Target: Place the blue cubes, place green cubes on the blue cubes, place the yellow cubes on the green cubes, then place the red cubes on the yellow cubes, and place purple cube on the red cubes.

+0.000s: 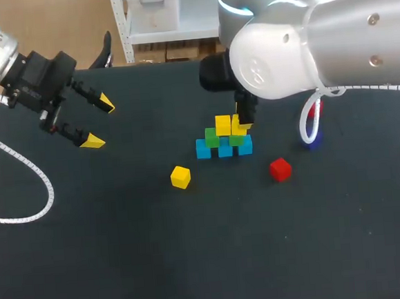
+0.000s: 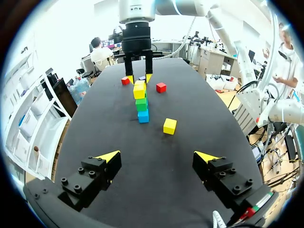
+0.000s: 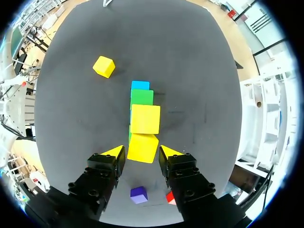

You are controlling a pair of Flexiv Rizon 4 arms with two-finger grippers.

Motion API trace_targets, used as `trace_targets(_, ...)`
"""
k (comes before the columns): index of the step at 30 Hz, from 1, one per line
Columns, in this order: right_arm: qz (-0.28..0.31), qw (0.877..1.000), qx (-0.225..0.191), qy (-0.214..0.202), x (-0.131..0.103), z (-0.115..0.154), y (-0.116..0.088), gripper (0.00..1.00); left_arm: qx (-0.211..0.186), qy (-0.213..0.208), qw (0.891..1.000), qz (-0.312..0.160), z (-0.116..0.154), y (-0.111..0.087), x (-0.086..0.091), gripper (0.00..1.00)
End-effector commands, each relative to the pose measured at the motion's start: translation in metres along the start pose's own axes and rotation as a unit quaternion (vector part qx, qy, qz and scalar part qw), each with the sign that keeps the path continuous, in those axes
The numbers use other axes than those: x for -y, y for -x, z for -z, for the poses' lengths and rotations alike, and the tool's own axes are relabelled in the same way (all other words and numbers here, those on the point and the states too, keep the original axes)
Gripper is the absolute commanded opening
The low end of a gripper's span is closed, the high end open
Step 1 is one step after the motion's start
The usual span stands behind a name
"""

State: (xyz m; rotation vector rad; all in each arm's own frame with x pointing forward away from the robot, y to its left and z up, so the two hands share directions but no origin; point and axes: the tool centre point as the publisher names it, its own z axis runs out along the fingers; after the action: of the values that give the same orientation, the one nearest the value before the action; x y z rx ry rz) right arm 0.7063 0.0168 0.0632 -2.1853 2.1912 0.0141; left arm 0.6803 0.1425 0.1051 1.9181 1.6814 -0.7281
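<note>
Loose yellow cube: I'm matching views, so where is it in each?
Head view: loose yellow cube front-left of the stack.
Left wrist view: cube ahead of left claw, beside the stack.
Right wrist view: cube beyond the blue end of the stack.
Shared landmark: the stack.

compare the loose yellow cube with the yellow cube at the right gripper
The loose yellow cube lies alone on the table; the other yellow cube is up over the green cubes, beside a second yellow cube. The right gripper is at it; no gripper nears the loose cube. Same colour, similar size.
</note>
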Motion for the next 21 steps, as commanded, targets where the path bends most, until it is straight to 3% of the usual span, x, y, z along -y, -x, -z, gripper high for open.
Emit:
trace_targets(1, -0.001, 1.000, 0.003, -0.001, 0.001, 0.001, 0.000, 0.53, 0.001, 0.000, 1.000, -0.002, 0.000, -0.001, 0.000, 1.00)
trace_targets(2, -0.002, 1.000, 0.004, -0.004, 0.001, 0.002, -0.001, 0.74, 0.001, 0.000, 1.000, -0.002, 0.000, -0.001, 0.000, 1.00)
trace_targets(4, -0.005, 1.000, 0.009, -0.011, 0.001, 0.005, -0.003, 1.00, 0.001, 0.000, 1.000, -0.002, 0.000, -0.001, 0.000, 1.00)
trace_targets(12, -0.011, 1.000, 0.018, -0.020, -0.002, 0.018, -0.014, 1.00, 0.001, 0.000, 1.000, -0.002, 0.000, -0.001, 0.000, 1.00)
trace_targets(13, -0.012, 1.000, 0.018, -0.020, -0.002, 0.018, -0.016, 0.90, 0.001, 0.000, 1.000, -0.002, 0.000, -0.001, 0.000, 1.00)
trace_targets(14, -0.014, 1.000, 0.018, -0.022, -0.002, 0.019, -0.017, 0.73, 0.001, 0.000, 1.000, -0.002, 0.000, -0.001, 0.000, 1.00)
trace_targets(15, -0.015, 0.999, 0.017, -0.022, -0.003, 0.018, -0.019, 0.47, 0.001, 0.000, 1.000, -0.002, 0.000, -0.001, 0.000, 1.00)
trace_targets(17, -0.020, 0.999, 0.017, -0.021, -0.004, 0.017, -0.023, 0.31, 0.001, 0.000, 1.000, -0.002, 0.000, -0.001, 0.000, 1.00)
trace_targets(18, -0.022, 0.999, 0.017, -0.021, -0.004, 0.017, -0.024, 0.12, 0.001, 0.000, 1.000, -0.002, 0.000, -0.001, 0.000, 1.00)
trace_targets(19, -0.023, 0.999, 0.017, -0.021, -0.004, 0.016, -0.026, 0.00, 0.001, 0.000, 1.000, -0.002, 0.000, -0.001, 0.000, 1.00)
trace_targets(21, -0.024, 0.999, 0.018, -0.018, -0.004, 0.014, -0.028, 0.00, 0.001, 0.000, 1.000, -0.002, 0.000, -0.001, 0.000, 1.00)
